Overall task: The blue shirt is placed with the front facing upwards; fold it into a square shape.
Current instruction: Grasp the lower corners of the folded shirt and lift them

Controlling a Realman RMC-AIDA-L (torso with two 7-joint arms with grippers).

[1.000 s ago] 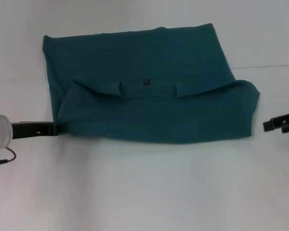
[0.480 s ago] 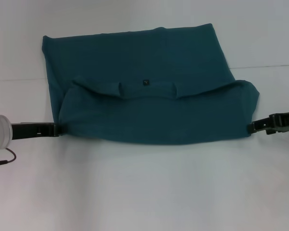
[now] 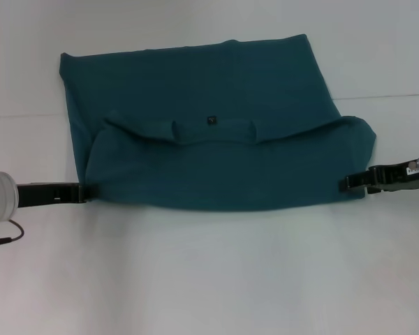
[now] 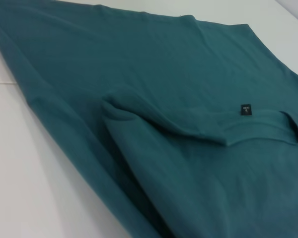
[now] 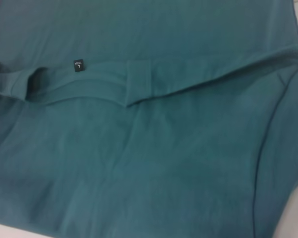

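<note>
The blue shirt (image 3: 216,84) lies flat on the white table, its near part folded over so the collar edge and small dark neck label (image 3: 211,120) sit mid-shirt. No print shows. My left gripper (image 3: 82,192) is at the shirt's near left corner, touching its edge. My right gripper (image 3: 349,183) is at the near right corner, against the shirt's edge. The left wrist view shows the shirt (image 4: 188,74) and its label (image 4: 245,109). The right wrist view shows the shirt (image 5: 139,163) and its label (image 5: 78,66) close up.
The white table (image 3: 209,279) stretches in front of the shirt and to both sides. A faint seam line (image 3: 384,96) crosses the table behind the right arm.
My right gripper has moved left from the table's right side to the shirt's near right corner. My left gripper has stayed at the near left corner.
</note>
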